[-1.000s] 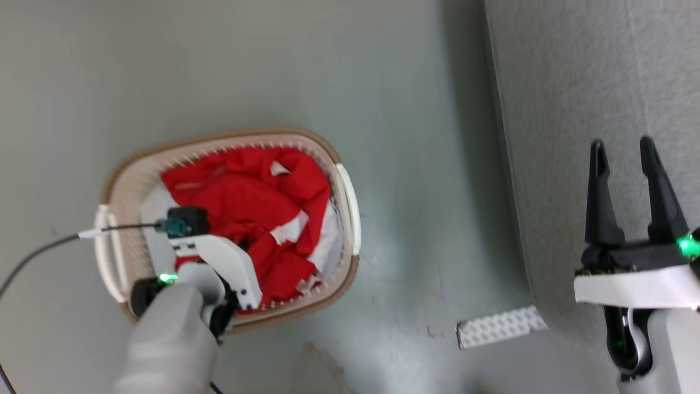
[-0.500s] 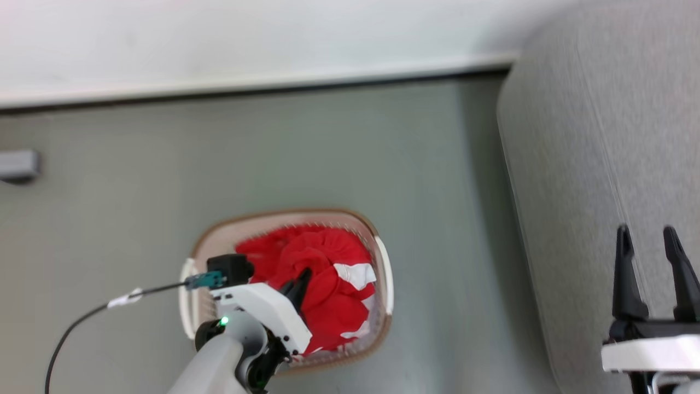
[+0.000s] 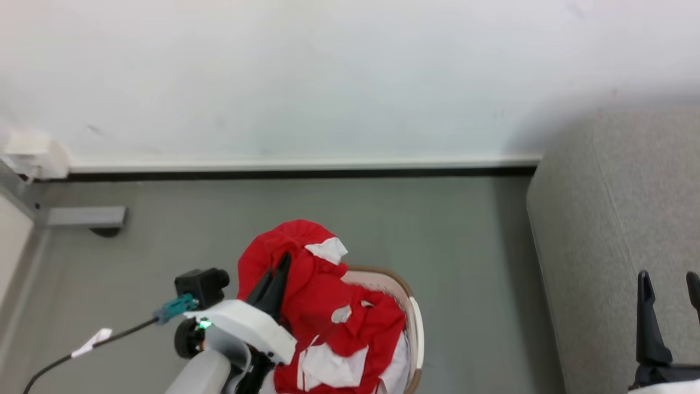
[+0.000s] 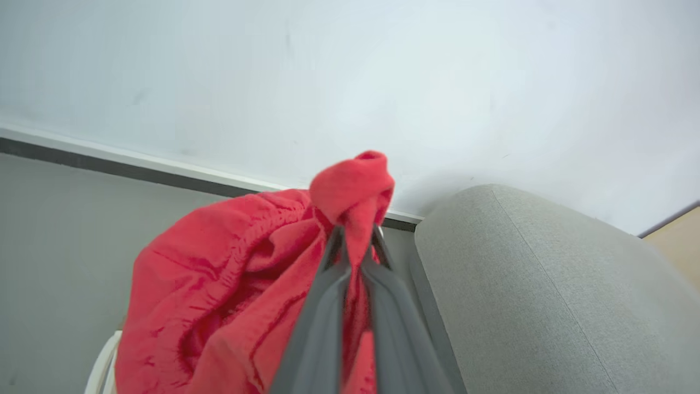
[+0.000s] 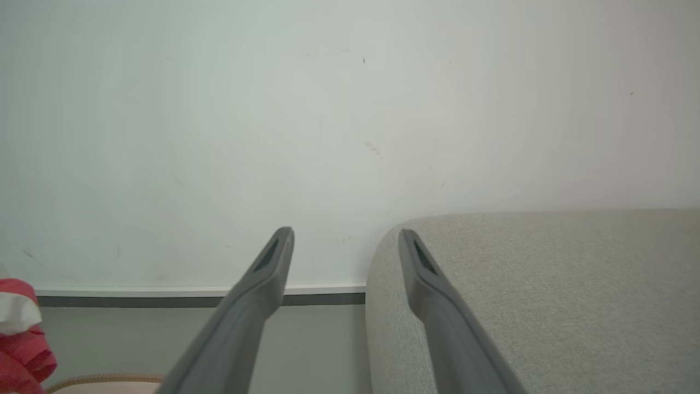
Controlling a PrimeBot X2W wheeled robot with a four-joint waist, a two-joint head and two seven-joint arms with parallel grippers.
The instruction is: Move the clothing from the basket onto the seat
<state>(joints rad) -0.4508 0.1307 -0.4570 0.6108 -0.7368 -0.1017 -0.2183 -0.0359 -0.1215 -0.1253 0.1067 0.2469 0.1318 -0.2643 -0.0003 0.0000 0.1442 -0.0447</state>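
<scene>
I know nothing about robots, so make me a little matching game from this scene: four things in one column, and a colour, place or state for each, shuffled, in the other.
Things:
1. left gripper
2. right gripper
3. basket
4. seat

Descriptions:
A. light grey, at the right by the wall
B. open, holding nothing
C. cream with a brown rim, on the floor
D. shut on a red garment

Pairs: 1-D, 2-B, 3-C, 4-A.
</scene>
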